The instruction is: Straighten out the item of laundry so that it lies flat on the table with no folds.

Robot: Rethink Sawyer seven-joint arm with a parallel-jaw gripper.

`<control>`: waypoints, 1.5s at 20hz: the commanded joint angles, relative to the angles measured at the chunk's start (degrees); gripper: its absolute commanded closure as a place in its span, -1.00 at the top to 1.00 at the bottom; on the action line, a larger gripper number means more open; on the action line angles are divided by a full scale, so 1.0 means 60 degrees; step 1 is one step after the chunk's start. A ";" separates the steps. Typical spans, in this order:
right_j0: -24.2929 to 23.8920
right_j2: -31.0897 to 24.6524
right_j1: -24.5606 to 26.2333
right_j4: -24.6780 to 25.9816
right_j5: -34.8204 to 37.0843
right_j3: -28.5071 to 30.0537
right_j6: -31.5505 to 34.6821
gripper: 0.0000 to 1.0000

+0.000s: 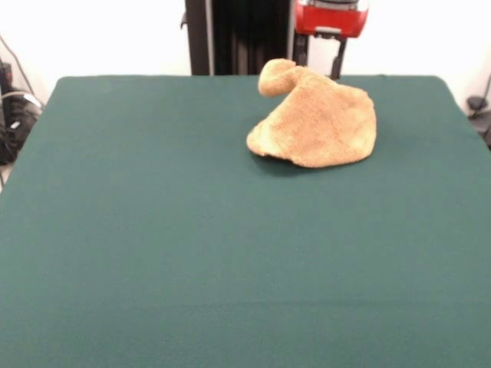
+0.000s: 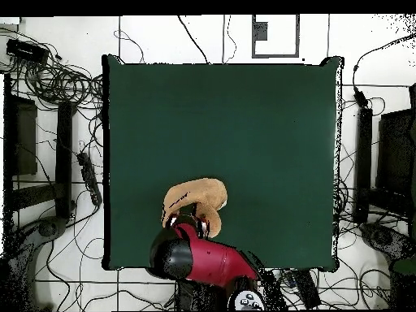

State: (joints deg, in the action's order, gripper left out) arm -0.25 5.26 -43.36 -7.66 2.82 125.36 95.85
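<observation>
The orange-tan towel (image 1: 318, 126) sits bunched on the green table (image 1: 192, 253). The end effector (image 1: 328, 57) hangs behind it; it is open.

The red and black arm (image 2: 207, 260) reaches out from the base toward the near part of the worktop (image 2: 244, 122), its bulky black joint and red wrist housing seen from above. In the front view only the red housing and two spread black fingers beneath it show at the top edge. The end effector (image 2: 188, 223) hangs below the wrist, largely hidden by the arm's own body, and its fingers are spread.
</observation>
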 commanded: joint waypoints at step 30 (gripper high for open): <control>-0.1167 -0.1428 0.1118 0.0557 0.1100 -0.3152 0.0603 1.00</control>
State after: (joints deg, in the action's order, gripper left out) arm -7.19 5.59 -40.20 -7.35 5.62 107.97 95.85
